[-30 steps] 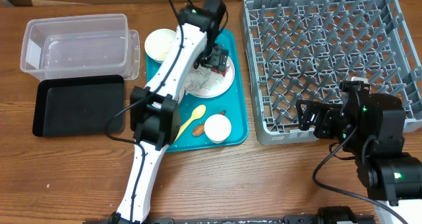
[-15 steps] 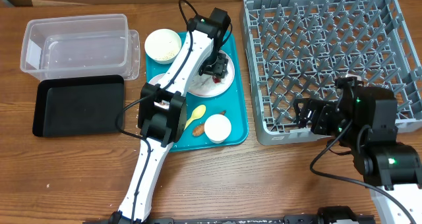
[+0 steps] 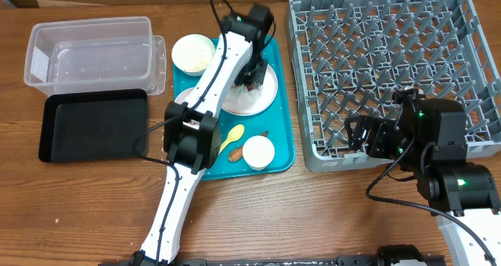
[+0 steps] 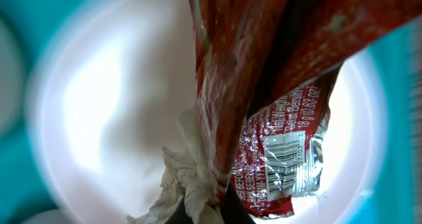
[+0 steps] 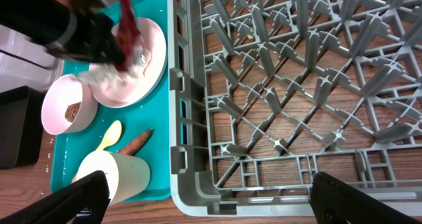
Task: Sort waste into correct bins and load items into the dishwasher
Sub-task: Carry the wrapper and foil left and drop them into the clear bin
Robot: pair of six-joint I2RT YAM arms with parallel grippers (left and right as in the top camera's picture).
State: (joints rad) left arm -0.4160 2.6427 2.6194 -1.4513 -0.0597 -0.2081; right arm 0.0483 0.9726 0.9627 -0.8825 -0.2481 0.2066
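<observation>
My left gripper is shut on the red snack wrapper just above the round plate. Crumpled white paper is bunched against the wrapper at the jaws. From the right wrist view the wrapper hangs over the plate. A bowl of rice grains, a bowl of brown lumps, the cup, yellow spoon and carrot-like stick lie on the teal tray. My right gripper is open at the grey dish rack's near left corner.
The clear tub stands at the far left with the black tray in front of it. The left arm stretches diagonally over the teal tray's left half and hides part of it.
The left gripper has shut on the red wrapper over the plate. The right arm has shifted slightly left, its gripper still open.
</observation>
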